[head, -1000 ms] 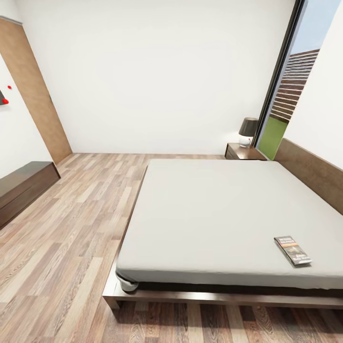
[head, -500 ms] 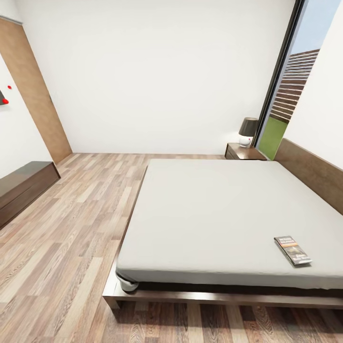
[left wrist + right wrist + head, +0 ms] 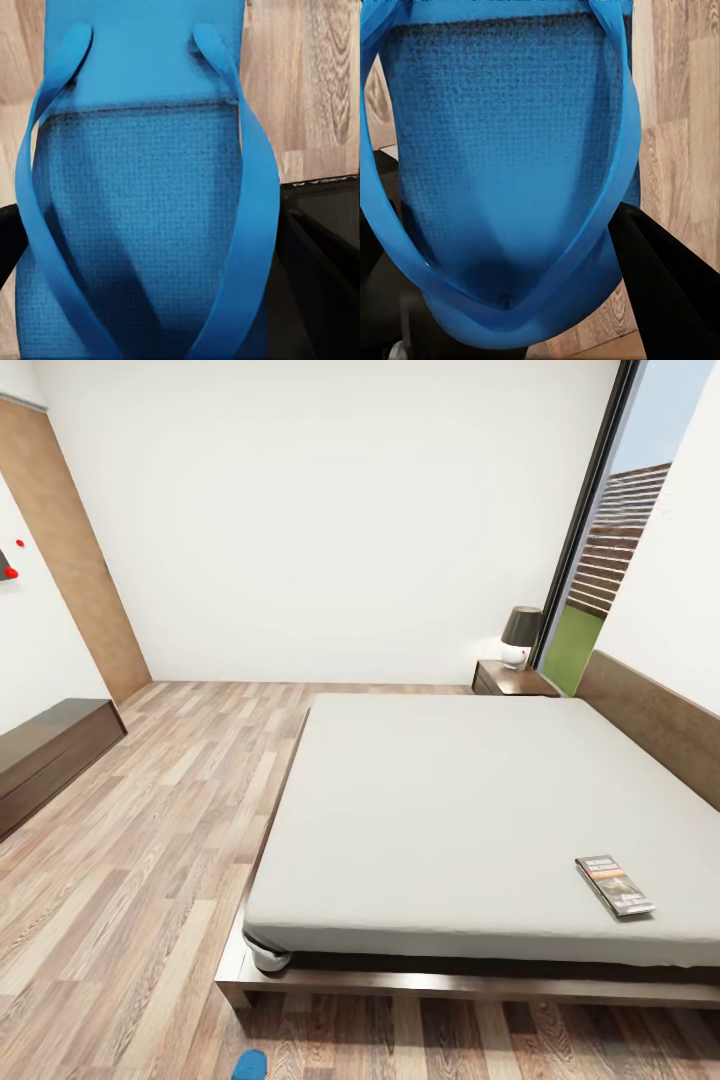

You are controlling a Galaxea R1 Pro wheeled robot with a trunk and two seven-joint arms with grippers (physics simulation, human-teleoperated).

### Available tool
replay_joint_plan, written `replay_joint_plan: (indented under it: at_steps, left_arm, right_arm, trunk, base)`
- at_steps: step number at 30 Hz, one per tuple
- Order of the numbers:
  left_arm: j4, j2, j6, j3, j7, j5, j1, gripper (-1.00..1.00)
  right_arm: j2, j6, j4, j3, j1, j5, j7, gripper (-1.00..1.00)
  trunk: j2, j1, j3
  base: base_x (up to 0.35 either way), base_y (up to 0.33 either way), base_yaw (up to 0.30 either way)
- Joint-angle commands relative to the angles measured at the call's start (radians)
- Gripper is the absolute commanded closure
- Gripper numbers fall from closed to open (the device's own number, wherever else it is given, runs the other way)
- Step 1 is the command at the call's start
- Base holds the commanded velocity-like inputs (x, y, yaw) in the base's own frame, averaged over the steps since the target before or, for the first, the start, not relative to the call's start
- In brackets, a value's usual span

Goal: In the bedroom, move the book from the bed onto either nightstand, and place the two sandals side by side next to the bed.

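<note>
The book (image 3: 614, 884) lies flat on the grey mattress of the bed (image 3: 450, 810), near its front right corner. One nightstand (image 3: 512, 679) stands beyond the bed's far corner by the window. A blue sandal (image 3: 142, 202) hangs over the wood floor in the left wrist view, black fingers (image 3: 322, 240) at its sides, my left gripper (image 3: 150, 300) shut on it. The other sandal (image 3: 502, 150) is held the same way in my right gripper (image 3: 510, 300). A blue sandal tip (image 3: 250, 1065) pokes in at the head view's lower edge.
A dark-shaded lamp (image 3: 519, 634) sits on the nightstand. A low dark cabinet (image 3: 50, 750) lines the left wall beside a wooden door panel (image 3: 70, 550). Wood-plank floor (image 3: 150, 840) stretches left of the bed. The headboard (image 3: 650, 720) runs along the right wall.
A blue sandal tip has risen into the lower edge of the head view. The bed, book and room stand as before.
</note>
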Motion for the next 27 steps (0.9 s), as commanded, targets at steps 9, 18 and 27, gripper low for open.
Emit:
replay_joint_plan:
  at_steps: [9,18,27]
  left_arm:
    - [-0.003,-0.002,0.039,-0.007,0.005,0.008,-0.041,1.0]
    - [-0.002,-0.006,0.041,-0.006,0.006,0.011,-0.078,1.0]
    - [-0.002,-0.003,0.023,-0.002,0.006,0.012,-0.086,1.0]
  right_arm:
    - [-0.003,0.024,0.0,0.006,-0.038,-0.012,-0.008,1.0]
    - [-0.004,0.058,0.0,0.006,-0.073,-0.013,-0.009,1.0]
    - [-0.006,0.084,0.0,0.006,-0.085,-0.014,-0.009,1.0]
  trunk:
    - [-0.002,0.0,-0.002]
    - [-0.002,0.0,-0.002]
    - [-0.002,0.0,-0.002]
  base:
    - [0.0,0.0,0.0]
    - [0.0,0.0,0.0]
    - [0.0,0.0,0.0]
